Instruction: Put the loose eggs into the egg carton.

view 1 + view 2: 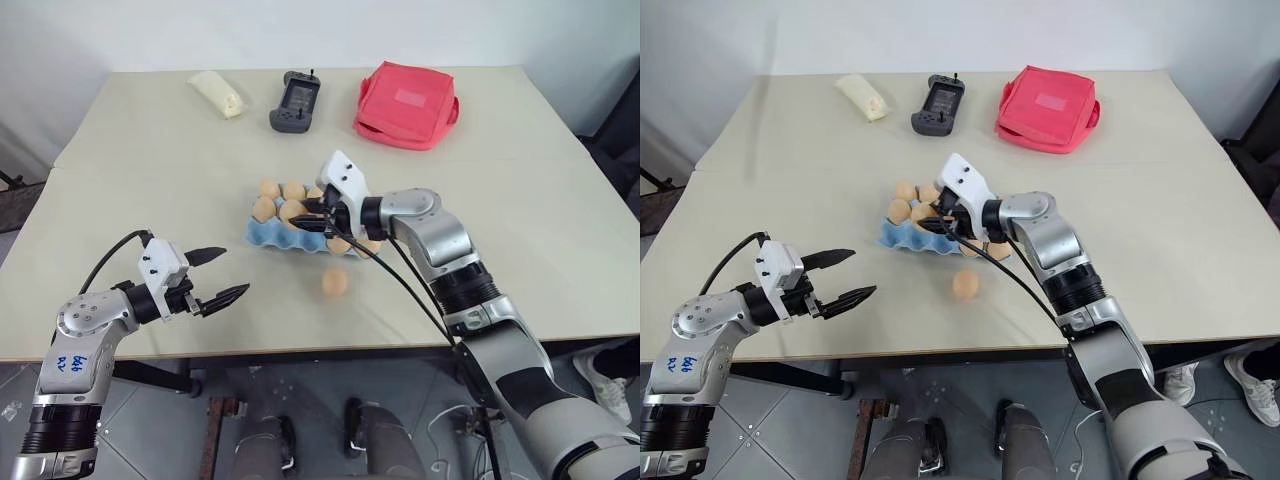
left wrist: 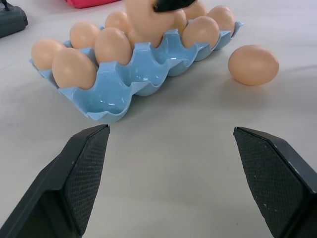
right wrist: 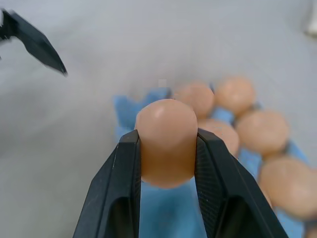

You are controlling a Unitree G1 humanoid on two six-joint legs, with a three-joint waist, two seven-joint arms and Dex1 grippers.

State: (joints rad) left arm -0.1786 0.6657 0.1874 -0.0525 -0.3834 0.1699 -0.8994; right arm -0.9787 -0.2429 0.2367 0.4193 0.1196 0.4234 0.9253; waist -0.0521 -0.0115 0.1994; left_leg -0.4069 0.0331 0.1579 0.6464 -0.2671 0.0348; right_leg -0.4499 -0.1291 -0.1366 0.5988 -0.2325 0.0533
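The light-blue egg carton [image 1: 268,238] lies mid-table with several pale tan-orange eggs in its cups [image 2: 74,67]. My right gripper [image 1: 308,218] hovers just over the carton, shut on one egg [image 3: 166,139], which sits between its two black fingers. One loose egg [image 1: 335,283] rests on the table just in front of the carton's right end, also seen from the left wrist [image 2: 253,65]. My left gripper [image 1: 232,273] is open and empty near the table's front left, pointing toward the carton [image 2: 133,84].
At the back of the table lie a red fabric pouch [image 1: 405,105], a black handheld device [image 1: 295,102] and a pale wrapped packet [image 1: 218,93]. The table's front edge [image 1: 300,350] runs just behind my left gripper.
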